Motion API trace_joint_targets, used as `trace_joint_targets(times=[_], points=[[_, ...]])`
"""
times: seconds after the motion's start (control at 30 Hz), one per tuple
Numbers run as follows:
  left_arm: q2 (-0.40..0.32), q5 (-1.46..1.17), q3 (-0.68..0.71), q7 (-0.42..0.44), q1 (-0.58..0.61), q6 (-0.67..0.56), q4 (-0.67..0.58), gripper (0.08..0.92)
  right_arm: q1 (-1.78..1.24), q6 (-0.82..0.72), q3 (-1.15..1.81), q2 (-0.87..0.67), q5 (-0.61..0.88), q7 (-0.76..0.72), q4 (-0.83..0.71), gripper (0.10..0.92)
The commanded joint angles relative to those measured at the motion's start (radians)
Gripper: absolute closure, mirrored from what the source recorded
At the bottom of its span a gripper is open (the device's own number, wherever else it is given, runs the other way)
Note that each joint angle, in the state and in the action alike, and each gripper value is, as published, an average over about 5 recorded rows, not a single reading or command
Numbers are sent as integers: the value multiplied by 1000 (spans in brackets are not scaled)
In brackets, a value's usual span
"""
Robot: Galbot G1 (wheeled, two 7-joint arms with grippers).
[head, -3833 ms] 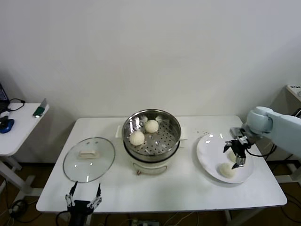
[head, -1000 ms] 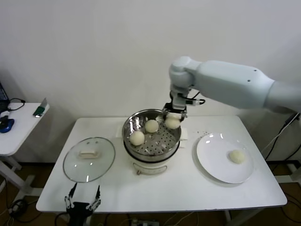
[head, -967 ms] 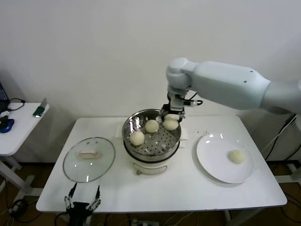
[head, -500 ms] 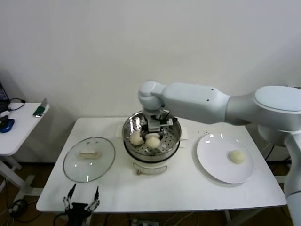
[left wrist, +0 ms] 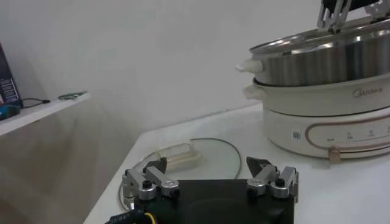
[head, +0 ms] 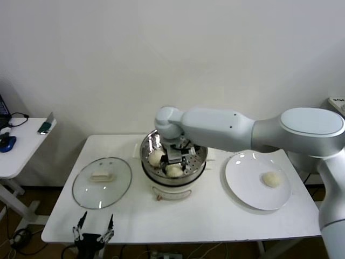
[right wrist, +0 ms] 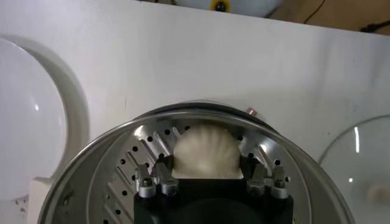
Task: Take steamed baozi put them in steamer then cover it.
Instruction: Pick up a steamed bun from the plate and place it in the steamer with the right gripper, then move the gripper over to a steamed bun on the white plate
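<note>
A: What has moved?

B: The right hand (head: 173, 160), over the white plate (head: 242, 186) seconds ago, is now down inside the round shiny steel steamer (head: 200, 152), fingers either side of a smooth cream-white baozi (right wrist: 205, 151) on the tray; I cannot tell whether it has let go.

A: Counts, near to far?

B: The left hand (left wrist: 210, 181) is spread and idle at the surface's near edge. One glass cover (head: 102, 182) is still off. Two buns show in the steamer from above, one (head: 271, 179) remains on the plate.

Steamer (head: 173, 157) between cover (head: 102, 182) and plate (head: 259, 181)
</note>
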Motion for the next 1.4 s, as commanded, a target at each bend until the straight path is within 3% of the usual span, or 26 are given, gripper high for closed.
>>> trace_joint_targets(times=[0.03,0.27,0.47,0.67,1.0,1.23,1.4], points=[[0,-1,1,0,0,2,0,177,-15,7,10,3,-31,2,-1,300],[-1,-1,0,-1,2,1,-1,177,-9,6,22,-14,-28,-4,13,206],[-1,-1,1,-1,3,3,-5,177,31,9,49,-46,-8,-5,13,203],[2,-1,0,-2,5,4,-10,177,141,-31,33,-139,114,-1,-10,203],[4,4,4,-2,10,2,-13,177,326,-421,-236,-396,544,109,-51,203],[3,6,5,-2,7,6,-16,177,266,-661,-250,-582,606,131,-24,203],[-1,10,6,-2,11,8,-27,177,176,-727,-206,-677,564,129,-48,203]])
